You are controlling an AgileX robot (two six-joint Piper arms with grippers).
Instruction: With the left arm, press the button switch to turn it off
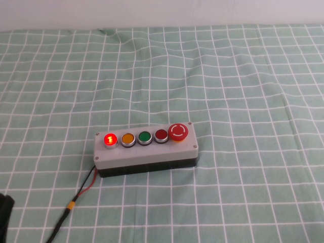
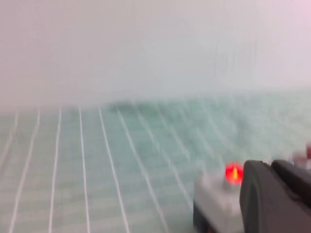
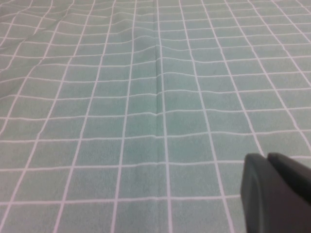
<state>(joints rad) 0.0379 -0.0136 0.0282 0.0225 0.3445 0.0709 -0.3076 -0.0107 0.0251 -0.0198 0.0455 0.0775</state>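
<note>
The button switch (image 1: 110, 139) glows bright red at the left end of the grey five-button box (image 1: 147, 154), which lies on the green checked cloth. It also shows lit in the left wrist view (image 2: 233, 173), just beyond my left gripper (image 2: 269, 167). The left gripper's two black fingers lie together, shut and empty, well above the cloth and short of the box. In the high view only a black bit of the left arm (image 1: 4, 215) shows at the bottom left corner. My right gripper (image 3: 266, 159) is shut and empty over bare cloth, away from the box.
On the box, to the right of the lit button, sit an orange button (image 1: 127, 138), a green one (image 1: 145, 137), a darker red one (image 1: 161, 134) and a large red mushroom button (image 1: 178, 132). A red and black cable (image 1: 76, 197) runs from the box's left end toward the near edge.
</note>
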